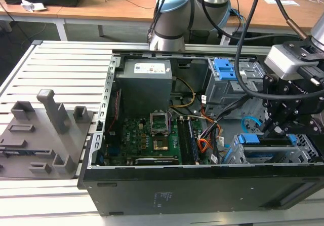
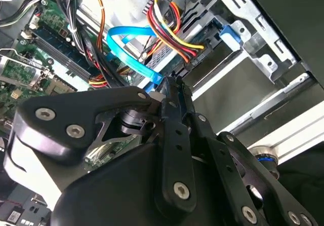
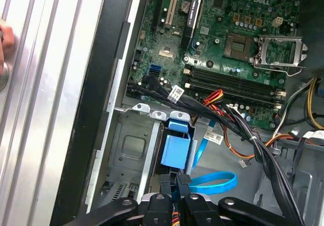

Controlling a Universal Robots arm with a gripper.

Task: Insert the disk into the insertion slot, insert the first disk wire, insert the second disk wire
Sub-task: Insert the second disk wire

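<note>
The disk [image 1: 248,139], in its bright blue carrier [image 3: 177,147], sits inside the insertion slot [image 1: 305,146], the low grey cage [image 3: 129,145] at the case's front corner. My gripper [image 1: 277,130] hangs right over the disk's rear end. In both wrist views its fingers are shut [image 2: 173,81] [image 3: 178,178] on the dark plug of the second disk wire [image 2: 132,39], a light-blue cable that loops beside the cage [image 3: 217,181] [image 1: 249,122]. The first disk wire [image 2: 174,33], red, yellow and black strands, runs down to the disk's edge just beyond the fingertips.
The open computer case lies on a slatted metal table [image 1: 61,69]. Inside are the motherboard [image 1: 152,135], a grey power supply [image 1: 144,84] and a taller cage with a blue latch [image 1: 225,69]. Black cable bundles [image 3: 243,129] cross near the cage. Grey fixture blocks [image 1: 50,124] stand at the exterior view's left.
</note>
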